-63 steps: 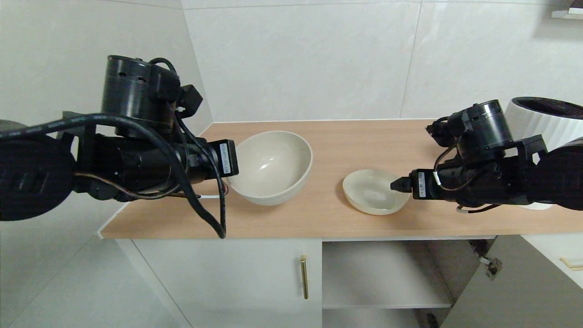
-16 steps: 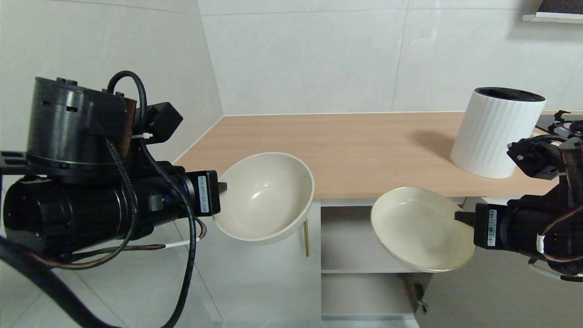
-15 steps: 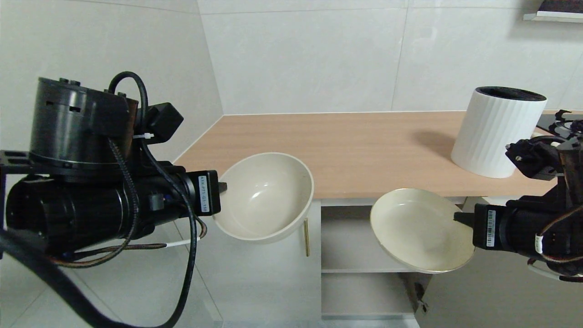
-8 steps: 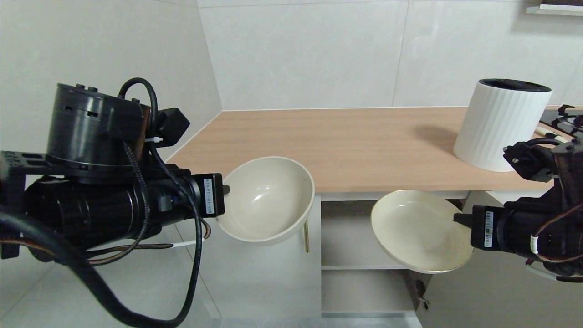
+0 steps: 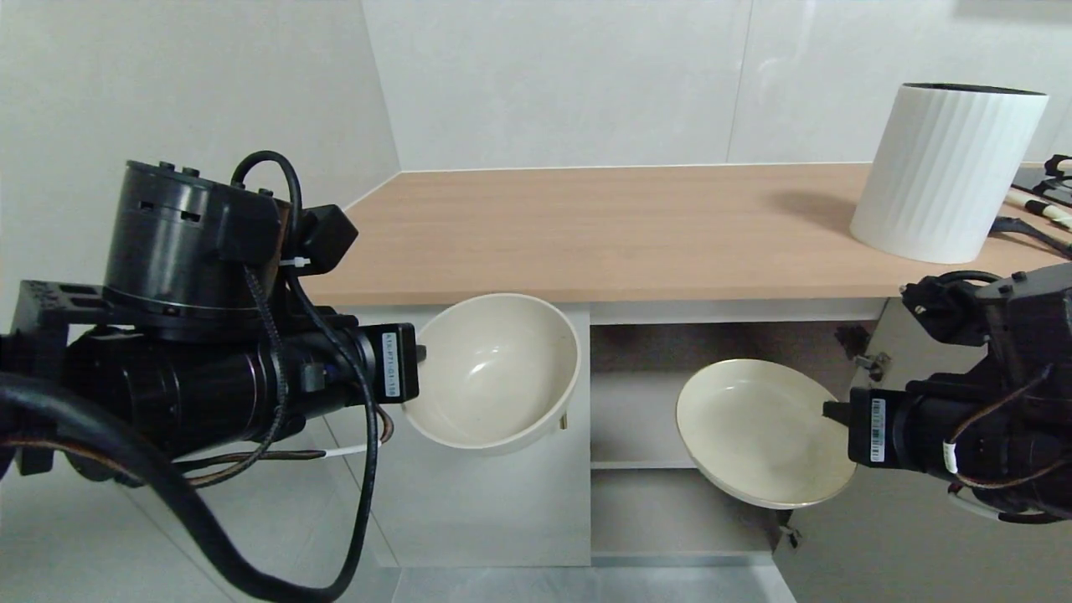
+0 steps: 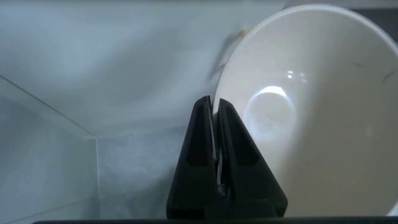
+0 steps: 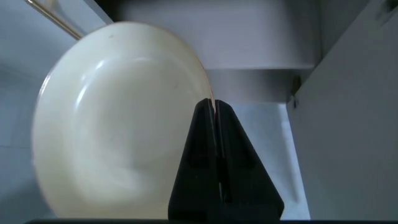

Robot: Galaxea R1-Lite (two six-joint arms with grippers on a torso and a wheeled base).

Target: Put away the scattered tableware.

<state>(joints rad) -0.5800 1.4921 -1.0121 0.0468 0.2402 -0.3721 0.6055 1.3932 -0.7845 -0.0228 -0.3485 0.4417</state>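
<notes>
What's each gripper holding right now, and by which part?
Left gripper pinches the bowl by its rim; right gripper pinches the plate by its rim.

Your left arm (image 5: 167,394) is matte black, with a drum-shaped housing (image 5: 193,234) and looping black cables (image 5: 268,335). White barcode labels (image 5: 392,377) mark both wrists; the left gripper (image 6: 216,106) and right gripper (image 7: 214,107) are black wedges.
</notes>
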